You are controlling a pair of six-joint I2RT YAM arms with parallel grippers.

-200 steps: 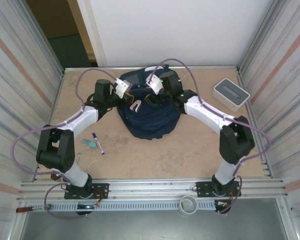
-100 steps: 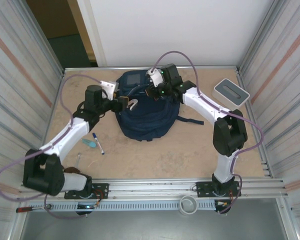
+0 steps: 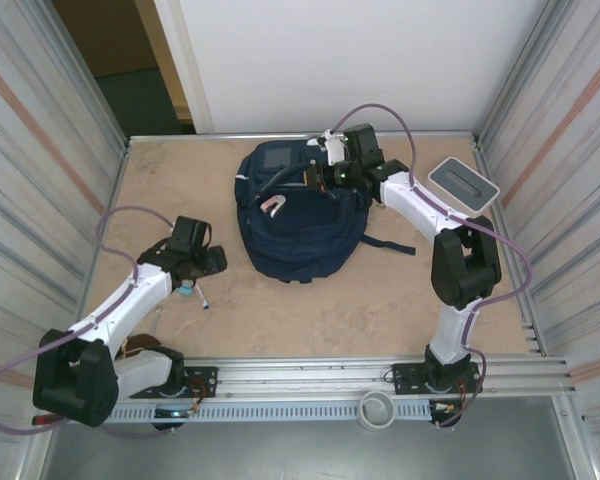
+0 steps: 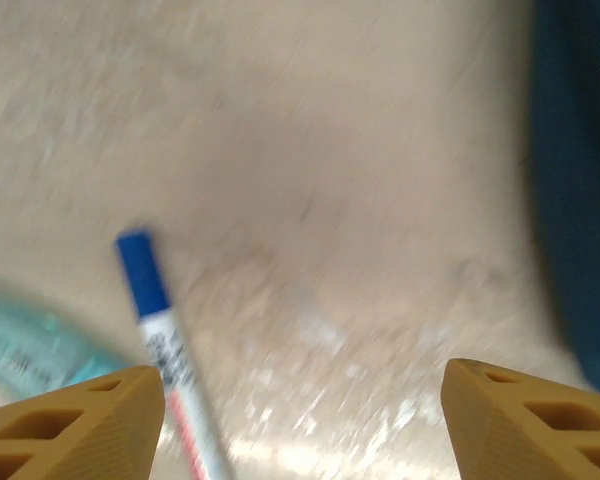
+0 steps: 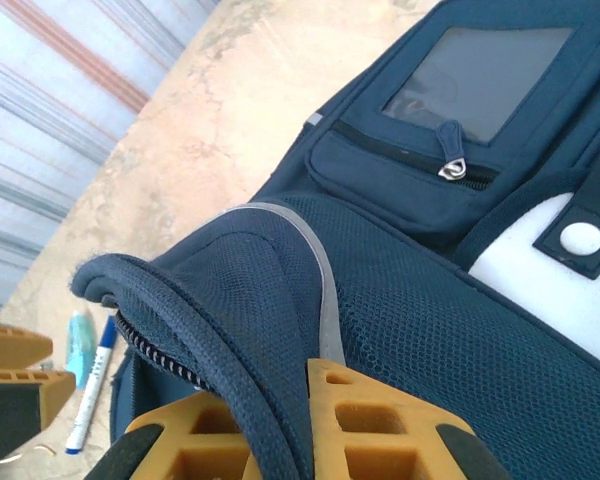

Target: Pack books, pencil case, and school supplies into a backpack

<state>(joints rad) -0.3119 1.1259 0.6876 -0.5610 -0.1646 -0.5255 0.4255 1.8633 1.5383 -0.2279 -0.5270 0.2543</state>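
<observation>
Two arms work a tan table [image 3: 380, 290] in the overhead view. The navy backpack [image 3: 300, 225] lies at the table's far middle, its opening toward the back wall. The right gripper [image 3: 322, 176] sits at the bag's far upper edge, closed on the fabric there. The left gripper [image 3: 192, 280] is well apart from the bag, low over the table on the near left, directly above the pen [image 3: 204, 302] and a small teal object [image 3: 184, 290]. A white box [image 3: 462, 186] with a grey top stands at the far right, apart from everything.

From the left wrist, blurred, the left gripper [image 4: 300, 420] has its jaws spread wide with bare table between them. The pen [image 4: 160, 330], blue cap pointing away, lies just beside the left-hand finger, not clamped. The teal object [image 4: 30, 345] lies beside it, and the backpack [image 4: 580, 200] fills the right edge.

From the right wrist, the right gripper [image 5: 280, 440] pinches the backpack [image 5: 430, 340] by the zippered rim of its opening, the rim passing between the two fingers. A pale stripe [image 5: 325, 290] runs down to the grip. Beyond lie a window pocket [image 5: 470, 80], and far off the pen [image 5: 92, 395] beside the teal object [image 5: 80, 345].
</observation>
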